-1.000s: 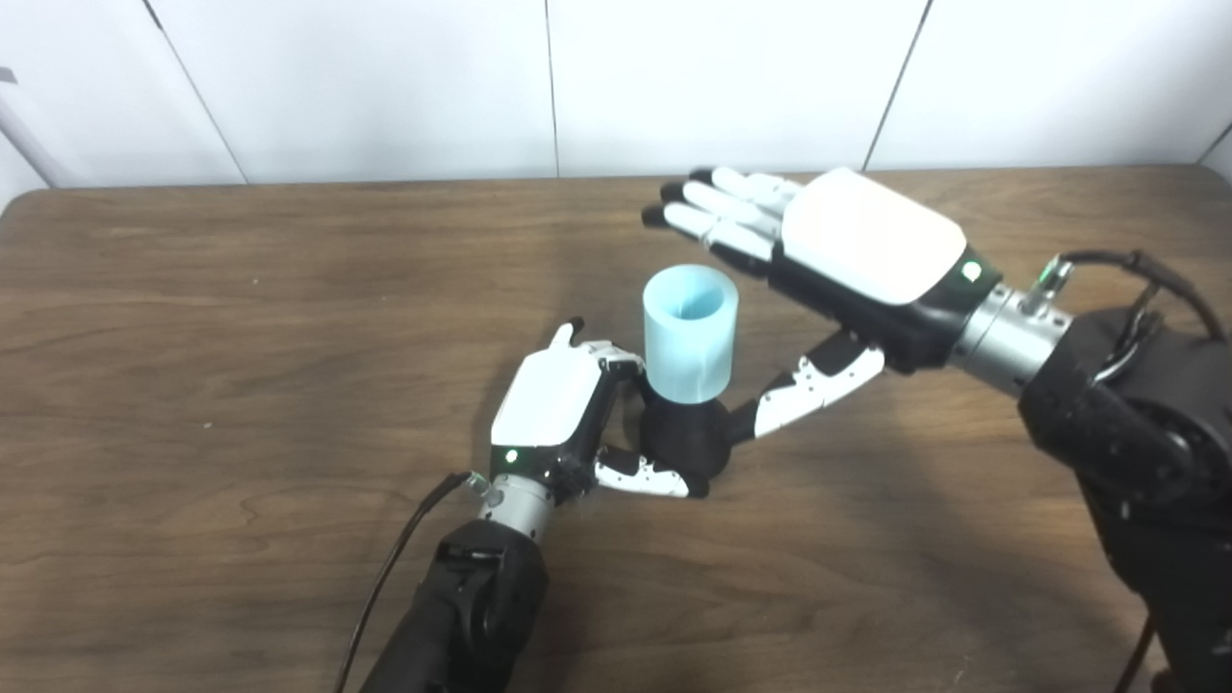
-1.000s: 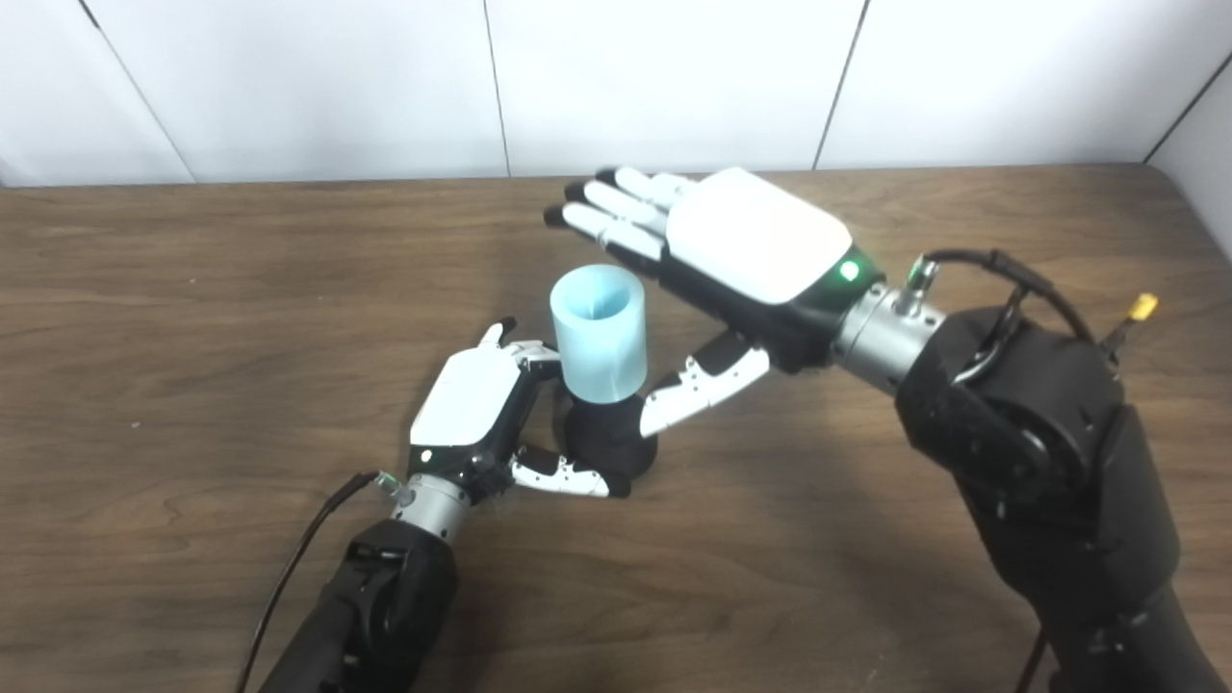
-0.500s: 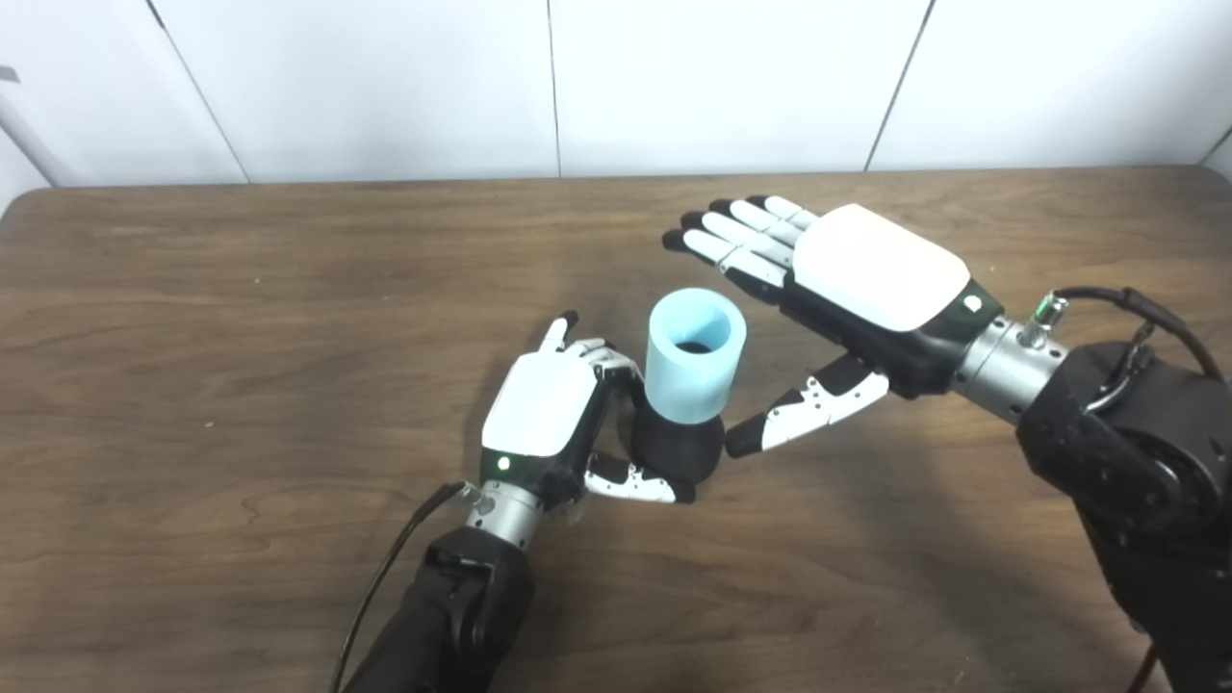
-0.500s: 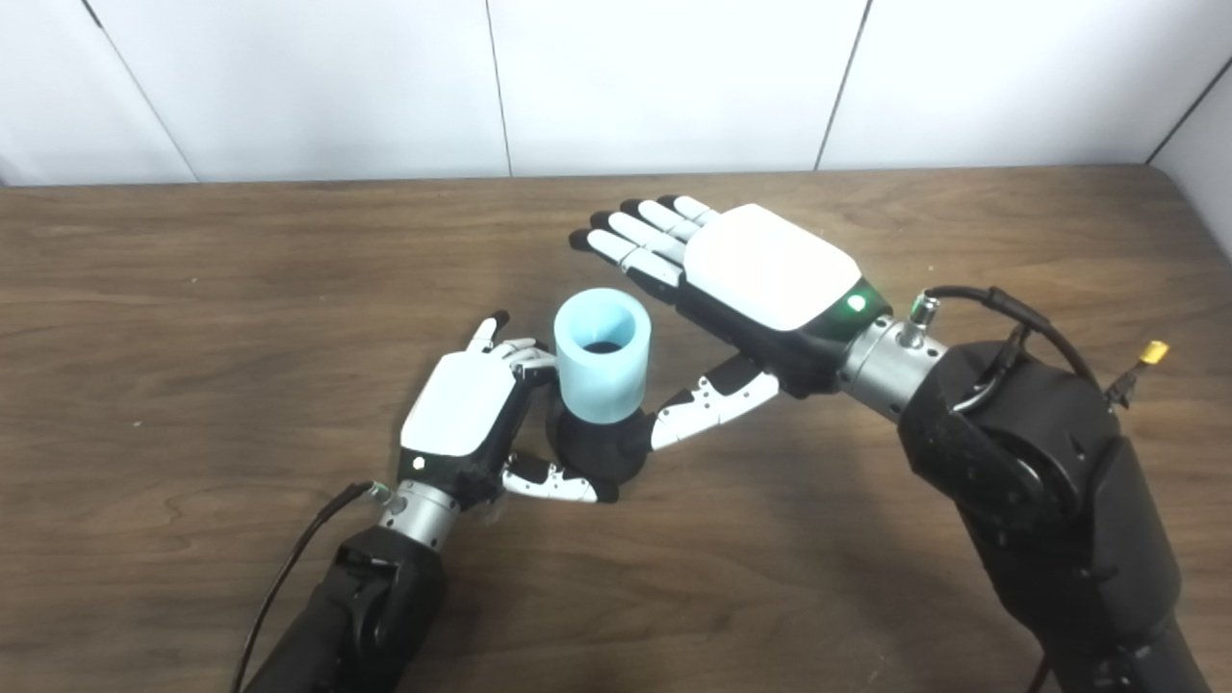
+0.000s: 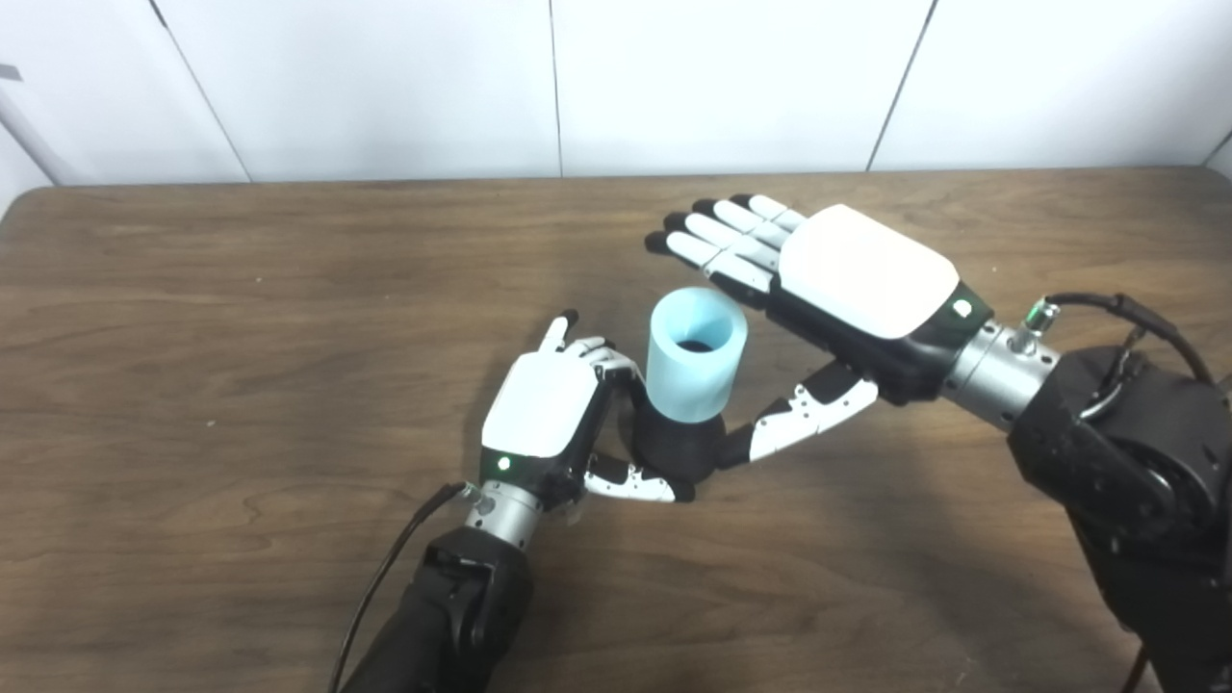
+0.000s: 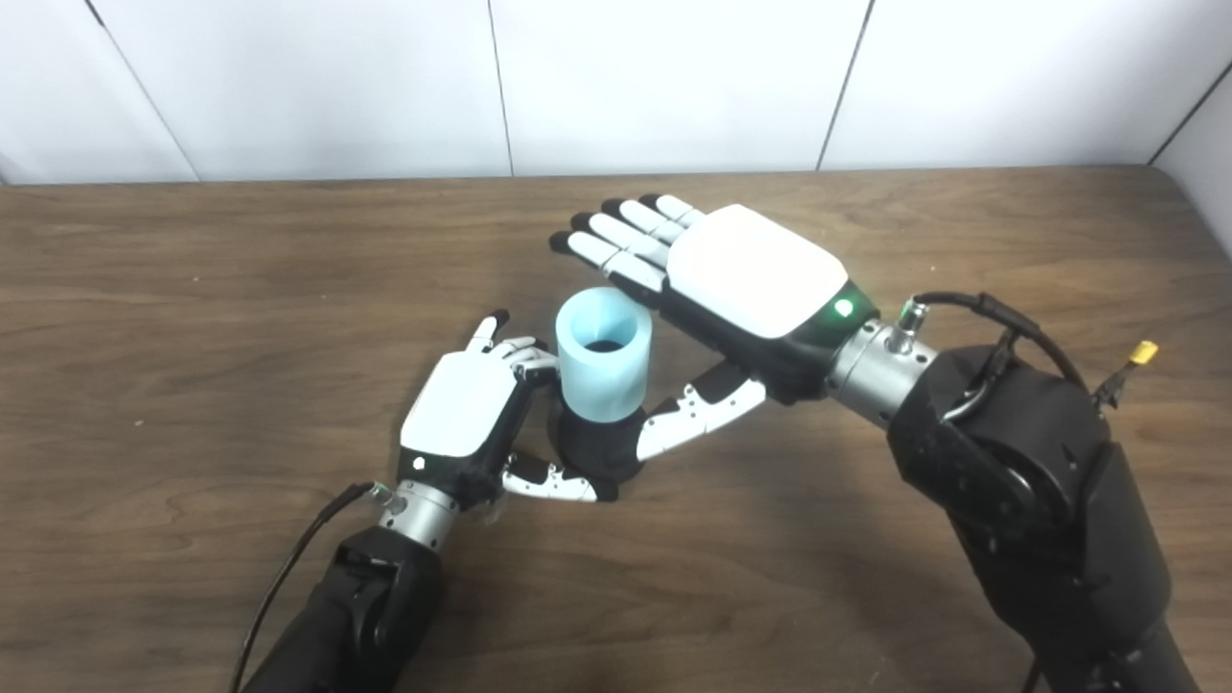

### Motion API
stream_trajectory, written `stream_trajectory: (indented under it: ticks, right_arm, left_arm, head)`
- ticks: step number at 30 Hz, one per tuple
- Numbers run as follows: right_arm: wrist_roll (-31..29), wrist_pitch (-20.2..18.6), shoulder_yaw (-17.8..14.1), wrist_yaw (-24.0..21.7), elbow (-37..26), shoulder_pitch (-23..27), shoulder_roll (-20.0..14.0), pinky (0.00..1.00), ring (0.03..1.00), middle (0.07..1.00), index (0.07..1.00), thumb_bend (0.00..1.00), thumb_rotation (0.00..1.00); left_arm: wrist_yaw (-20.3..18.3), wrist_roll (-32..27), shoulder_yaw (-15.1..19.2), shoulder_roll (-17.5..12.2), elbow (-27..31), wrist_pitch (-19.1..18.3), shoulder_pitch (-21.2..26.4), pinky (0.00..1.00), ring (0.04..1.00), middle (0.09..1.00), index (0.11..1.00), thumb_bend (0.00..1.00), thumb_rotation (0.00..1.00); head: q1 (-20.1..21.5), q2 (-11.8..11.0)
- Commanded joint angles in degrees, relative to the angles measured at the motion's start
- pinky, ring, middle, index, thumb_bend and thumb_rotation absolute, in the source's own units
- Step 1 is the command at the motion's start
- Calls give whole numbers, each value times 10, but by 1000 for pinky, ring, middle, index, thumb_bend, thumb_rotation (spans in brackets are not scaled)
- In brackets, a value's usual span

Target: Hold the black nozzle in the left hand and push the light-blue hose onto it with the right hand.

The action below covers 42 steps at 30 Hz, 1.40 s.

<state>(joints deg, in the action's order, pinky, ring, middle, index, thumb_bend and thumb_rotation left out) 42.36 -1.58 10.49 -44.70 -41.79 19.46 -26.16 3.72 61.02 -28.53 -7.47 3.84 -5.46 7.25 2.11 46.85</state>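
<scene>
Since half a second back the right hand [image 5: 866,274], fingers spread and empty, slid toward 9 o'clock over the light-blue hose [image 5: 695,354], which sits on the black nozzle [image 5: 674,448] clamped in the left hand [image 5: 544,409], so a flat off-center push could tip the hose sideways.

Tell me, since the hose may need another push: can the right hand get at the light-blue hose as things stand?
Probably yes. The right hand is open right beside the light-blue hose, nothing between them; the left hand grips only the black nozzle below.
</scene>
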Motion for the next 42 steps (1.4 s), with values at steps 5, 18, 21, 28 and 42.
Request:
stream_trajectory:
  ticks: [5, 18, 21, 28, 42]
  right_arm:
    - [-4, 8, 1, 7, -23, 16, 4, 988, 1000, 1000, 980, 729, 956]
    - [8, 16, 36, -3, -8, 7, 12, 966, 1000, 1000, 961, 721, 906]
    - [10, 19, 42, 2, 0, -2, 14, 973, 1000, 1000, 956, 725, 907]
    - [21, 32, 55, 1, 19, -23, 14, 987, 1000, 985, 939, 744, 902]
    - [52, 56, 84, 31, 69, -73, 3, 941, 996, 968, 918, 756, 913]
  left_arm:
    - [-11, 6, 2, 3, 10, -5, 10, 1000, 812, 690, 481, 523, 49]
    - [-6, 8, 2, 3, 7, -4, 10, 1000, 813, 688, 481, 524, 50]
    - [-6, 9, 2, 3, 8, -4, 10, 1000, 813, 689, 481, 524, 50]
    - [-10, 9, 2, 3, 12, -5, 10, 1000, 811, 691, 481, 524, 50]
    - [-14, 15, 1, 2, 15, -5, 10, 1000, 814, 692, 481, 523, 50]
  head:
    - [1, 1]
    - [-1, 5]
    - [0, 5]
    - [0, 6]
    - [-1, 9]
